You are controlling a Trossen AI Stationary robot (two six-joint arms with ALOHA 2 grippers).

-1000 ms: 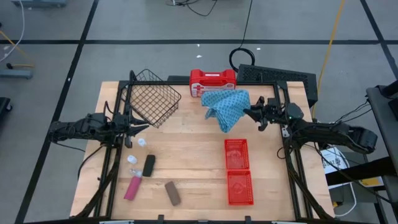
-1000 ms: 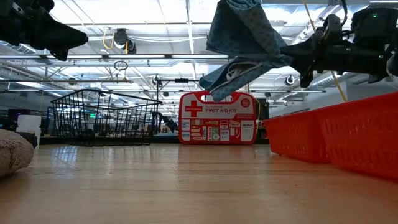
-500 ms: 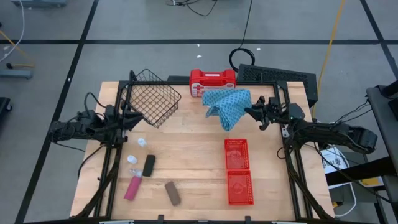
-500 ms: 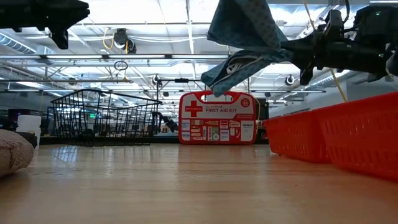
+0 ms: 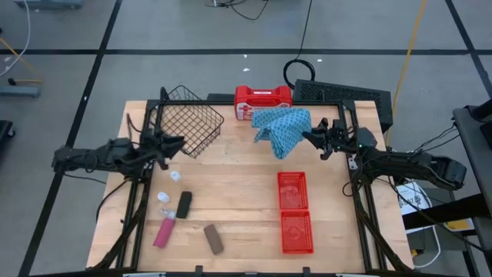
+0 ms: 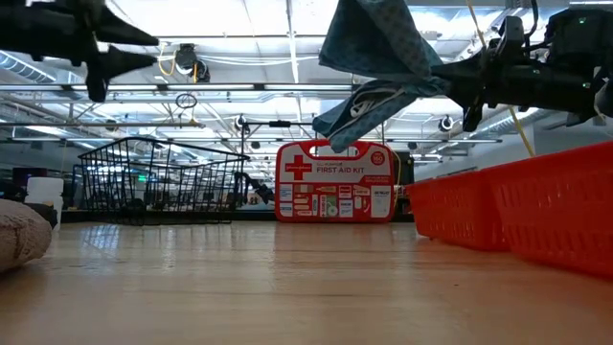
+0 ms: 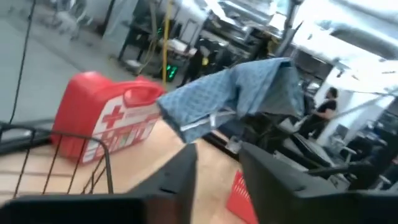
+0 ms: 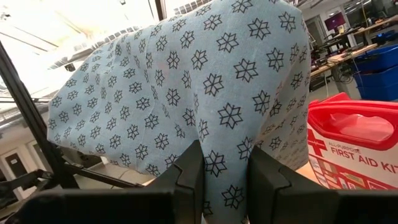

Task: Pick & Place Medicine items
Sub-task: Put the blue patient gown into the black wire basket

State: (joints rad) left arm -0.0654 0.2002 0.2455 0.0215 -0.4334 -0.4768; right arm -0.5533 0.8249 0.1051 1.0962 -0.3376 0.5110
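The right hand (image 5: 314,138), at upper right, hangs clenched on the blue cloth (image 5: 281,127) above the surface (image 5: 238,185); the left hand (image 5: 175,143), fingers apart and empty, hovers beside the wire basket (image 5: 188,119); the medicine items (image 5: 183,204) lie untouched at lower left; judging so, the next move calls for the left hand to go to the cloth.

arms: two, dark, jointed | cables: black, along links | left tool (image 7: 214,180): two dark blocky fingers
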